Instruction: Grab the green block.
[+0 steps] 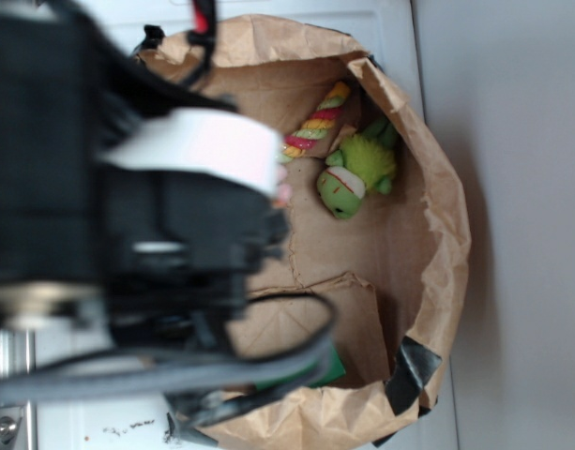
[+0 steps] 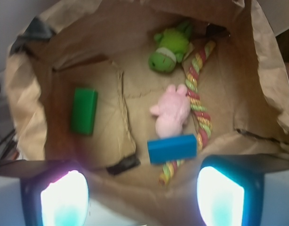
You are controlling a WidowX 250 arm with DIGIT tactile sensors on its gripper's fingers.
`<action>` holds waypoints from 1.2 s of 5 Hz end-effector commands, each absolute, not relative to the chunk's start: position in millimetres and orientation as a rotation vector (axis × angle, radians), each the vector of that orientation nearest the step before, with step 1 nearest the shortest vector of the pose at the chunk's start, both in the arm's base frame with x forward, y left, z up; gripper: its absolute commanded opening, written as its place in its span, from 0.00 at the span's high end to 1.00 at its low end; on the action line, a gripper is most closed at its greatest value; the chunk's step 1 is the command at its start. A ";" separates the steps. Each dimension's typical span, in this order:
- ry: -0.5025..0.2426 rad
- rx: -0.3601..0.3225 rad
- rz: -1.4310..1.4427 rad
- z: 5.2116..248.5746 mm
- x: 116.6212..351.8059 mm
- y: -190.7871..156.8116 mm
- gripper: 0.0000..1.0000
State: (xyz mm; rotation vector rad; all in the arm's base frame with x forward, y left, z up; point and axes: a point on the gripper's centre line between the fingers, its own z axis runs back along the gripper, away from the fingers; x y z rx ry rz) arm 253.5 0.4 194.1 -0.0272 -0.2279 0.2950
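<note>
Green block (image 2: 84,111) in bag (image 2: 26,117), beyond left of parted fingers (image 2: 64,200)

The bag (image 2: 33,117) is creased, matt brown paper. The green block (image 2: 84,111) looks smooth; the lime toy (image 2: 169,49) fuzzy plush.

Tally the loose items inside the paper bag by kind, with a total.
Blocks: 2, the green block and the blue block
Plush toys: 2, the green plush and the pink plush
Rope toy: 1
Total: 5
</note>
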 end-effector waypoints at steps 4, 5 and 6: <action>-0.329 0.004 0.402 122.6 305.3 3.0 0.00; -0.352 -0.068 0.389 120.9 312.4 0.3 0.00; -0.352 -0.068 0.389 120.9 312.4 0.3 0.00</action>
